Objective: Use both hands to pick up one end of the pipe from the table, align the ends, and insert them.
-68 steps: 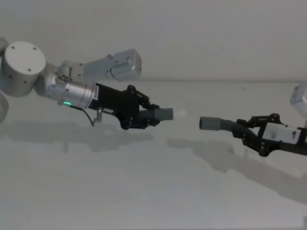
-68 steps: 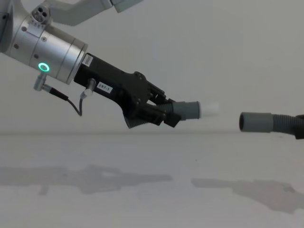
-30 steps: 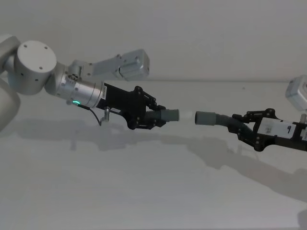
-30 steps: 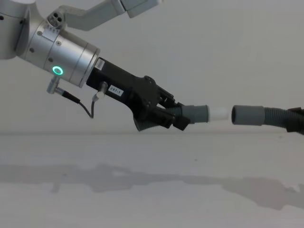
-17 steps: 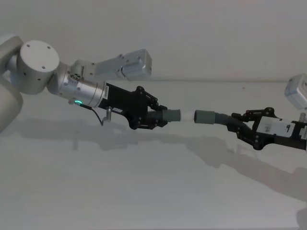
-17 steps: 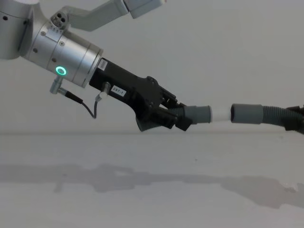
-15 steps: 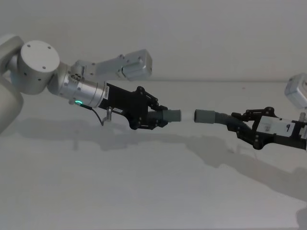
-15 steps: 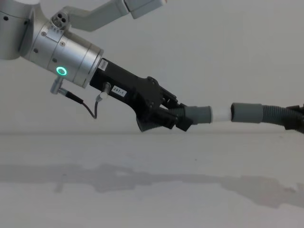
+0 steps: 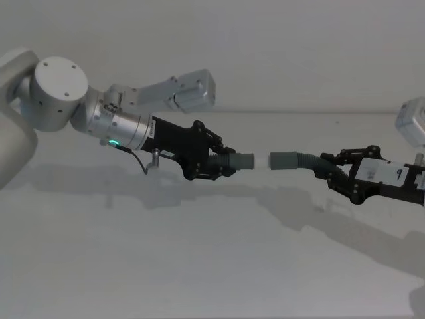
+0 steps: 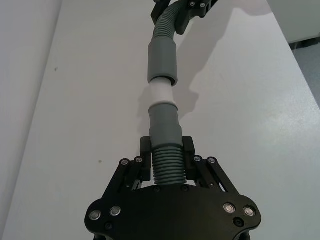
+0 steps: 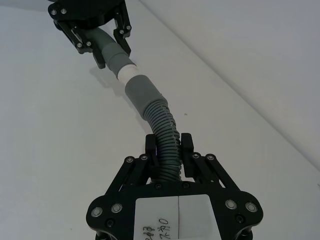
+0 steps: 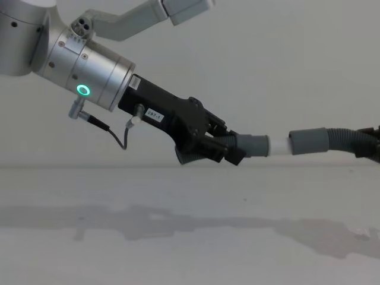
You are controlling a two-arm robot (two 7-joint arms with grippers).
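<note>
Left gripper (image 9: 216,164) clamped on the ribbed part of the short hose (image 9: 234,162), held up off the table (image 9: 199,266). From its fingertips, smooth grey cuff (image 12: 254,145) sticking straight out, then the narrower white tip (image 12: 278,146) beyond that. Seen from the left wrist: fingers (image 10: 145,148) pressed against either side of the ribs, cuff (image 10: 164,122) and white tip (image 10: 161,92) running directly ahead.

Right gripper (image 9: 339,174) closed around the ribbed body of the long hose (image 9: 311,161), also lifted clear of the table. Plain socket (image 9: 282,160) projecting from it toward the left gripper. From the right wrist: hose (image 11: 162,131) curving away from between the fingers (image 11: 187,145), socket (image 11: 142,91) at the far end, white tip (image 11: 127,74) right at its mouth, left gripper (image 11: 95,25) beyond.

White tip meeting the socket mouth (image 10: 161,61), roughly in line with it. Entered a little, possibly, though hard to judge; most of the white still showing between the two grey cuffs. Chest view: socket (image 12: 309,141) level with the tip, both well above the table (image 12: 178,249).
</note>
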